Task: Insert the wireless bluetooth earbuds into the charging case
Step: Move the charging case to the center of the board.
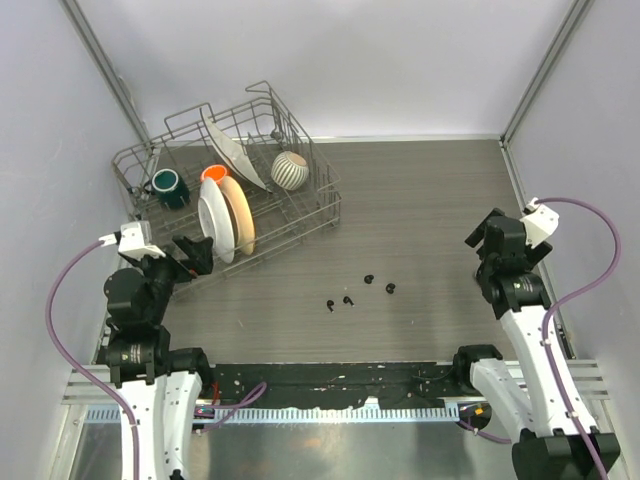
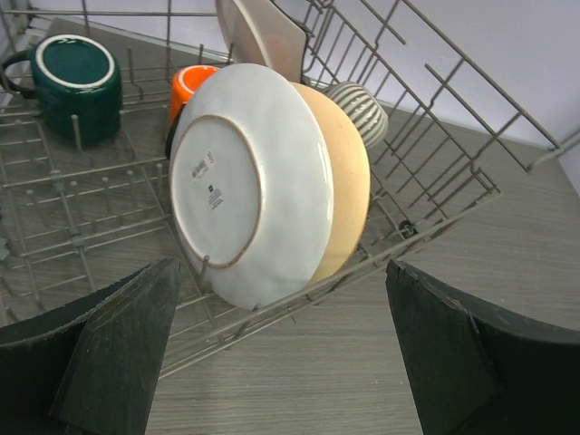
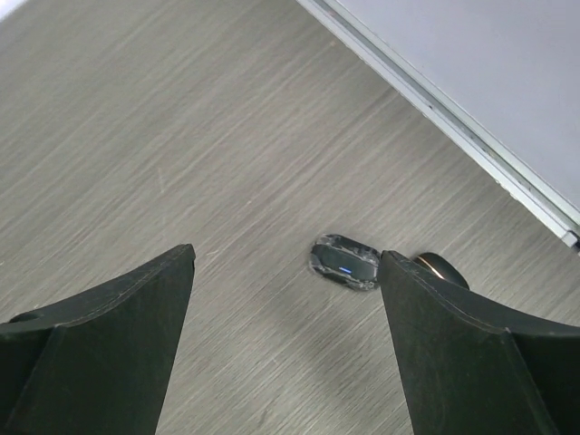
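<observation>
Several tiny black earbuds lie loose on the wooden table centre; two (image 1: 338,301) sit close together, and one (image 1: 369,278) and another (image 1: 390,289) lie to their right. The charging case (image 3: 344,261), a glossy black oblong with a small blue light, lies on the table just ahead of my right gripper (image 3: 285,267), close to its right finger. That gripper is open and empty. In the top view the case is hidden under my right gripper (image 1: 479,255). My left gripper (image 1: 198,255) is open and empty beside the dish rack; the left wrist view (image 2: 281,281) shows only the rack.
A wire dish rack (image 1: 322,214) at the back left holds a white plate (image 2: 245,181), a tan plate (image 2: 349,181), a green mug (image 1: 168,187), an orange cup (image 1: 213,173) and a ribbed cup (image 1: 290,171). A second round black thing (image 3: 441,267) shows behind my right finger. A metal rail (image 3: 471,145) borders the right wall.
</observation>
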### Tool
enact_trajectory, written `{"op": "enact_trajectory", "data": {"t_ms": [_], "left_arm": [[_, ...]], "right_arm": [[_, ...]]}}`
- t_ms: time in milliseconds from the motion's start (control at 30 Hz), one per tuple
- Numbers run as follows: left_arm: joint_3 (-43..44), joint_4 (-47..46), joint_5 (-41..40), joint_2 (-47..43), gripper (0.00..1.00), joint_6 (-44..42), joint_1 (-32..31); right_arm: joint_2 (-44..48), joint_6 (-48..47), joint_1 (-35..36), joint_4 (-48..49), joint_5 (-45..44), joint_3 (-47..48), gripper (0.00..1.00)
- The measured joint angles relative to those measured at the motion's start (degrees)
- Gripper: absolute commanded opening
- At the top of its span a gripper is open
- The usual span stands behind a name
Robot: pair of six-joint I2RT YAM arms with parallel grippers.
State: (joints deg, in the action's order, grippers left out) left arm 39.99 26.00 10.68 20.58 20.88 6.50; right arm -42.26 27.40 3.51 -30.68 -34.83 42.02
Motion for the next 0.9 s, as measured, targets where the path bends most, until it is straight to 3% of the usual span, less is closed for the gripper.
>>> {"op": "enact_trajectory", "data": {"t_ms": [200, 433, 667, 900], "left_arm": [[0.0, 0.0, 1.9, -0.2, 1.00, 0.1, -1.7], [0.0, 0.0, 1.9, -0.2, 1.00, -0.1, -2.2], [0.0, 0.3, 1.1, -0.2, 1.00, -1.5, -2.1], [0.0, 1.2, -1.2, -0.6, 1.00, -2.3, -2.1]], "right_arm": [[-7.3, 4.0, -6.8, 0.0, 3.2, -0.1, 0.95], [-14.7, 13.0, -7.8, -4.2, 0.2, -0.1, 0.96], [-14.7, 17.2, -8.9, -6.2, -4.0, -2.5, 0.96], [-16.0, 17.0, -16.7, -1.9, -1.5, -7.2, 0.96]]}}
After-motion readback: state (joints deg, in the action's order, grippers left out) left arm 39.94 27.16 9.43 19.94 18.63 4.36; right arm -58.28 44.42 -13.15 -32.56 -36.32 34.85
